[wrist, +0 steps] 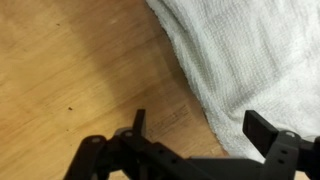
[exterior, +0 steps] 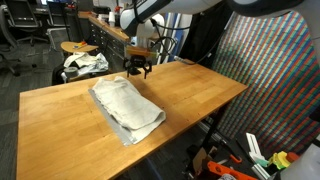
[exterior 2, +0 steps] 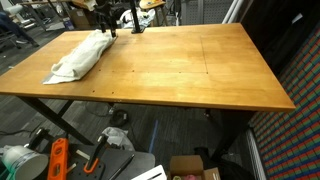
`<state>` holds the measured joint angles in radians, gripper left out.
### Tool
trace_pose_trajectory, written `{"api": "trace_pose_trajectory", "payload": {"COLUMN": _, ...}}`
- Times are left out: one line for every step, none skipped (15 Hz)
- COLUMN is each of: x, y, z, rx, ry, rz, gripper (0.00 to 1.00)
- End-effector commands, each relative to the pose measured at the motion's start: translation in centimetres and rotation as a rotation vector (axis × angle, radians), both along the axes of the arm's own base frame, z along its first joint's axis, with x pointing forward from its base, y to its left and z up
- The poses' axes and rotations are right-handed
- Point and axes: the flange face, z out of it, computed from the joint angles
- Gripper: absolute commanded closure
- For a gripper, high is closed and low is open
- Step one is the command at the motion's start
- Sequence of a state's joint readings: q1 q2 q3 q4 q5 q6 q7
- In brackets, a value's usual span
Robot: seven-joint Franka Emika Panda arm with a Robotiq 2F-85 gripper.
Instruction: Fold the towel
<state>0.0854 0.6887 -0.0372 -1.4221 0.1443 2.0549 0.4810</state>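
Closest in the wrist view, the gripper point(wrist: 200, 128) is cut off by the bottom edge. Its jaws are wide apart and hold nothing, and neither finger touches the towel point(wrist: 250, 50). The towel is white and wrinkled, bunched into an oblong on the wooden table point(exterior: 195, 95), near the table's end under the arm.

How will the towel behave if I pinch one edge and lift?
Probably floppy: the towel lies wrinkled and bunched, so it should drape and sag from the pinch. Its coarse weave in the wrist view likely grips well. Pushed, it would probably bunch rather than slide.
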Motion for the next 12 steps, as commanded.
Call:
{"api": "trace_pose_trajectory", "payload": {"x": -4.5, "y": -0.6, "z": 6.4, "rx": 0.107, "ry": -0.001, "rz": 0.104, "gripper": 0.0}}
{"api": "trace_pose_trajectory", "payload": {"x": -5.7, "y": -0.4, "z": 7.5, "rx": 0.132, "ry": 0.018, "rz": 0.153, "gripper": 0.0}}
{"api": "trace_pose_trajectory", "payload": {"x": -7.1, "y": -0.1, "z": 8.5, "rx": 0.154, "ry": 0.045, "rz": 0.201, "gripper": 0.0}}
{"api": "trace_pose_trajectory", "payload": {"x": -8.6, "y": 0.4, "z": 9.2, "rx": 0.169, "ry": 0.062, "rz": 0.253, "gripper": 0.0}}
{"api": "trace_pose_trajectory", "payload": {"x": -10.1, "y": 1.0, "z": 9.9, "rx": 0.179, "ry": 0.083, "rz": 0.305, "gripper": 0.0}}
{"api": "trace_pose_trajectory", "payload": {"x": -11.8, "y": 2.0, "z": 10.3, "rx": 0.166, "ry": 0.11, "rz": 0.363, "gripper": 0.0}}
{"api": "trace_pose_trajectory", "payload": {"x": -13.4, "y": 3.0, "z": 10.4, "rx": 0.146, "ry": 0.142, "rz": 0.415, "gripper": 0.0}}
{"api": "trace_pose_trajectory", "payload": {"x": -15.0, "y": 4.1, "z": 10.6, "rx": 0.133, "ry": 0.166, "rz": 0.466, "gripper": 0.0}}
{"api": "trace_pose_trajectory", "payload": {"x": -16.7, "y": 5.5, "z": 10.4, "rx": 0.108, "ry": 0.182, "rz": 0.515, "gripper": 0.0}}
{"api": "trace_pose_trajectory", "payload": {"x": -18.4, "y": 6.9, "z": 10.3, "rx": 0.085, "ry": 0.205, "rz": 0.561, "gripper": 0.0}}
{"api": "trace_pose_trajectory", "payload": {"x": -19.9, "y": 8.5, "z": 9.7, "rx": 0.054, "ry": 0.2, "rz": 0.61, "gripper": 0.0}}
{"api": "trace_pose_trajectory", "payload": {"x": -21.6, "y": 10.2, "z": 9.2, "rx": 0.029, "ry": 0.196, "rz": 0.645, "gripper": 0.0}}
